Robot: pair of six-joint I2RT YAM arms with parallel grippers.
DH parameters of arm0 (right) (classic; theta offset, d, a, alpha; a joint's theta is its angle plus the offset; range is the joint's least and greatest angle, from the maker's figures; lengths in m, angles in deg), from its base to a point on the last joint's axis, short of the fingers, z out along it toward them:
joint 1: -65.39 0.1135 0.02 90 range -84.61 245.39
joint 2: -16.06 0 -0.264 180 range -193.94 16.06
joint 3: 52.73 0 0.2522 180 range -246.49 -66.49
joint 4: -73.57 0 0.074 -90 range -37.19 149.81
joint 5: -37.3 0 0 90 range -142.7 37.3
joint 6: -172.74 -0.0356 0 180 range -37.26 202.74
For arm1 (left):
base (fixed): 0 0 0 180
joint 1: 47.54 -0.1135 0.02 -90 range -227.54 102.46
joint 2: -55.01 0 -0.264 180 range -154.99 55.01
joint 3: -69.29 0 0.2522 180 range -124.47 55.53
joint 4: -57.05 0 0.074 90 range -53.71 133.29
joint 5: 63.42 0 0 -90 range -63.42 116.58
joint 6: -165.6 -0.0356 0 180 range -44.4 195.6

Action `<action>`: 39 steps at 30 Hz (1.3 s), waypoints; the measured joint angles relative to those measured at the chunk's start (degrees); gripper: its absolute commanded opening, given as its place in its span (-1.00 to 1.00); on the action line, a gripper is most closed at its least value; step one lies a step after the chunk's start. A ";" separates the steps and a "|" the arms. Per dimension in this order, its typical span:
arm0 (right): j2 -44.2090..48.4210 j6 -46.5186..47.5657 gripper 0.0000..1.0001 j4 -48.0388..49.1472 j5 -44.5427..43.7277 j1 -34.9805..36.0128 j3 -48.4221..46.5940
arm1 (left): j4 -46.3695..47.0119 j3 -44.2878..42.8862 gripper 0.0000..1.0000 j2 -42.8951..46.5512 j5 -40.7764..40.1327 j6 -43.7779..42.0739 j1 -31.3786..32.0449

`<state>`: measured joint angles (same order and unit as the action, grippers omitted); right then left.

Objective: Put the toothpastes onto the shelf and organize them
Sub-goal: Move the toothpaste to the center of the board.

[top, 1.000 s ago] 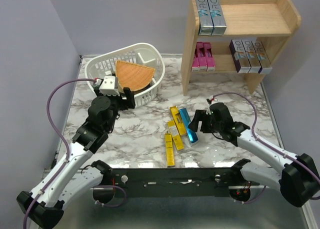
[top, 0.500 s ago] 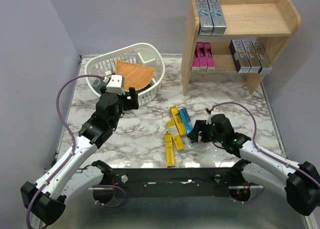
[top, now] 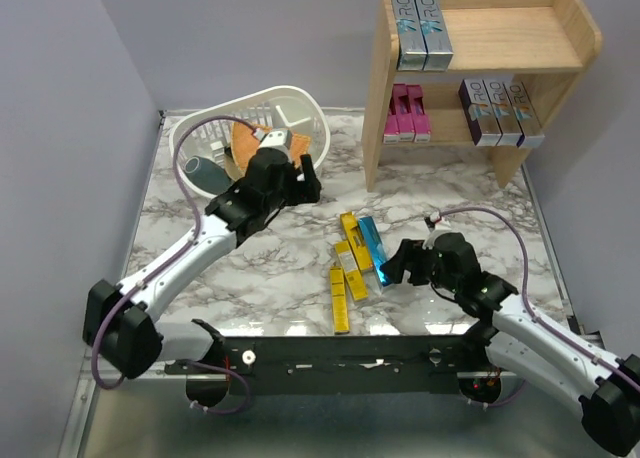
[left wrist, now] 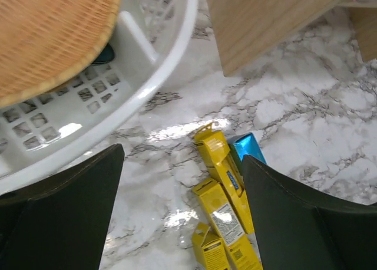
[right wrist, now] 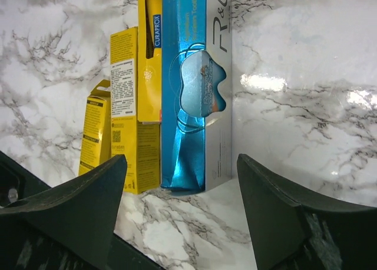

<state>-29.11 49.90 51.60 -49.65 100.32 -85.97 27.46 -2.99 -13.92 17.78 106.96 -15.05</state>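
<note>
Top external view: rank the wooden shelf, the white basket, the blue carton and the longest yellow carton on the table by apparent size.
1. wooden shelf
2. white basket
3. blue carton and longest yellow carton: too alike in this view to rank.

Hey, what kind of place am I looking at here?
Probably a robotics lab bench staged like a shop: robot arms mounted at a marble-patterned table, and a wooden shelf partly stocked with toothpaste cartons.

Robotics lab, marble tabletop [top: 290, 268] (plain lilac walls [top: 60, 78])
</note>
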 measured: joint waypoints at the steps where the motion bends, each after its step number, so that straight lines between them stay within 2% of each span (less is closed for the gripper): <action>1: 1.51 -0.61 0.68 -1.38 -0.04 0.00 0.00 | -0.13 -1.42 0.85 -2.12 0.22 0.61 0.85; 5: 8.94 -2.62 0.68 -6.25 1.14 0.00 0.20 | -1.03 -8.76 0.85 -12.39 0.55 1.57 6.75; 10: 13.62 -3.30 0.68 -7.32 6.25 0.00 2.89 | -0.92 -18.51 0.86 -22.08 0.66 0.22 11.45; 18: 10.88 -3.10 0.68 -6.43 13.62 0.00 6.23 | -1.60 -31.17 0.89 -37.88 1.20 -2.47 14.67; 27: 1.40 -1.36 0.68 0.26 18.95 0.00 6.82 | -2.80 -36.46 0.89 -48.98 1.33 -2.86 14.86; 39: -3.91 0.35 0.68 8.98 19.12 0.00 6.84 | -3.80 -38.56 0.89 -54.07 2.84 -0.59 14.88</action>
<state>-33.02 50.25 60.59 -30.53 100.32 -79.13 23.65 -41.55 -67.99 20.63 106.37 -0.17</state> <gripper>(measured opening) 0.840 0.942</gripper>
